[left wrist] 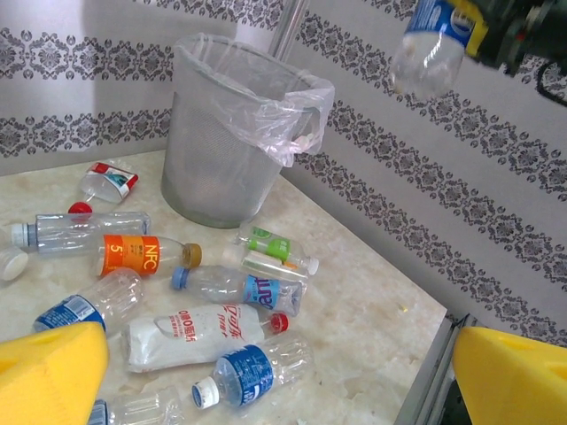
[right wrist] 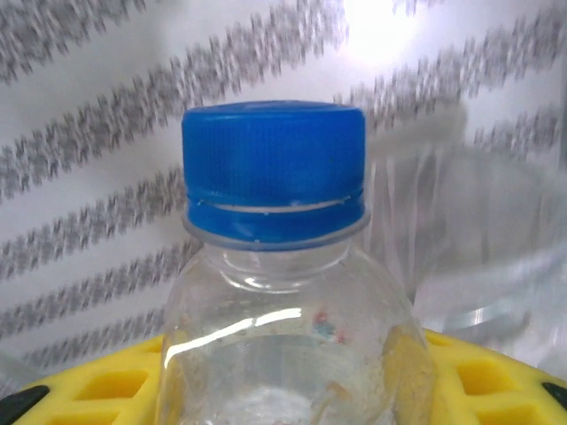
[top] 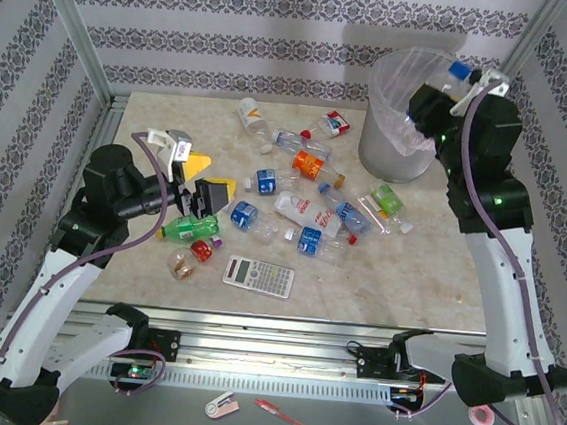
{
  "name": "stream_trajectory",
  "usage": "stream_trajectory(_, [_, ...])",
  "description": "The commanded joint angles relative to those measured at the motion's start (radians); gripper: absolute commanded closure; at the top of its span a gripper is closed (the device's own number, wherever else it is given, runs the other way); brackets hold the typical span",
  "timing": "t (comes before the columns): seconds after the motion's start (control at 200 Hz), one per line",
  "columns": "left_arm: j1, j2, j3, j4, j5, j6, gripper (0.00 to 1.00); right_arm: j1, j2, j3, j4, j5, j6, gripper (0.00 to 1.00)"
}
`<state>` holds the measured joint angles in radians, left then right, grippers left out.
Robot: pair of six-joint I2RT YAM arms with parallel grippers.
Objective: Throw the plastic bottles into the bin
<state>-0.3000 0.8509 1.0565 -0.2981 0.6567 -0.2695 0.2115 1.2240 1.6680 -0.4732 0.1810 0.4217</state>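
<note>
I see a clear bottle with blue cap, yellow gripper pads, grey mesh bin with whitish liner at one o'clock, orange-labelled bottle, green bottle at nine o'clock, cream marbled surface, grey-damask striped walls

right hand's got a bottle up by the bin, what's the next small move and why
Probably nudge the right hand a little further over the bin before letting go: its blue-capped bottle hangs high by the right rim, not clearly above the opening.
</note>
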Motion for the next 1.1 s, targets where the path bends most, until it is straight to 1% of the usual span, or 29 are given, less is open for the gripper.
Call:
stream_trajectory(0.0, [-0.025, 0.004, -0.005, 0.081, -0.043, -0.017, 0.00, -0.016, 0.038, 0.036, 0.301, 0.113, -0.200, 0.77])
stream_trajectory(0.235, [-0.061, 0.021, -0.015, 0.099, -0.107, -0.023, 0.00, -0.046, 0.101, 0.034, 0.782, 0.114, -0.363, 0.79])
stream_trajectory(0.29, [-0.070, 0.023, -0.013, 0.099, -0.121, -0.021, 0.00, -0.057, 0.121, 0.048, 0.853, 0.105, -0.378, 0.80])
stream_trajectory(0.345, [-0.078, 0.028, -0.012, 0.100, -0.137, -0.020, 0.00, -0.069, 0.139, 0.072, 0.888, 0.090, -0.377, 0.81])
stream_trajectory(0.475, [-0.092, 0.034, -0.002, 0.105, -0.164, -0.014, 0.00, -0.103, 0.188, 0.127, 0.898, 0.072, -0.360, 0.81])
stream_trajectory(0.639, [-0.106, 0.040, 0.008, 0.095, -0.192, -0.011, 0.00, -0.134, 0.277, 0.186, 0.835, 0.057, -0.333, 0.82])
stream_trajectory(0.744, [-0.116, 0.036, 0.018, 0.079, -0.206, -0.007, 0.00, -0.159, 0.370, 0.227, 0.733, 0.069, -0.297, 0.82])
stream_trajectory(0.784, [-0.119, 0.035, 0.020, 0.073, -0.214, -0.004, 0.00, -0.173, 0.428, 0.262, 0.657, 0.061, -0.285, 0.82])
stream_trajectory(0.819, [-0.121, 0.030, 0.017, 0.070, -0.220, -0.005, 0.00, -0.185, 0.482, 0.308, 0.560, 0.078, -0.264, 0.81])
stream_trajectory(0.859, [-0.122, 0.028, 0.016, 0.070, -0.223, -0.006, 0.00, -0.200, 0.553, 0.356, 0.466, 0.068, -0.235, 0.75])
stream_trajectory(0.884, [-0.124, 0.026, 0.015, 0.068, -0.223, -0.008, 0.00, -0.211, 0.597, 0.385, 0.410, 0.039, -0.212, 0.68])
stream_trajectory(0.899, [-0.125, 0.026, 0.014, 0.068, -0.220, -0.010, 0.00, -0.219, 0.623, 0.406, 0.370, 0.024, -0.197, 0.62])
stream_trajectory(0.959, [-0.126, 0.027, 0.016, 0.064, -0.214, -0.010, 0.00, -0.235, 0.720, 0.526, 0.172, 0.006, -0.134, 0.43])
stream_trajectory(0.989, [-0.129, 0.027, 0.018, 0.059, -0.212, -0.010, 0.00, -0.238, 0.754, 0.584, 0.088, -0.011, -0.118, 0.35])
stream_trajectory(1.044, [-0.132, 0.029, 0.027, 0.046, -0.216, -0.006, 0.00, -0.237, 0.782, 0.638, 0.012, -0.039, -0.105, 0.28])
stream_trajectory(1.099, [-0.133, 0.030, 0.033, 0.042, -0.216, -0.004, 0.00, -0.234, 0.762, 0.614, 0.025, -0.076, -0.078, 0.26])
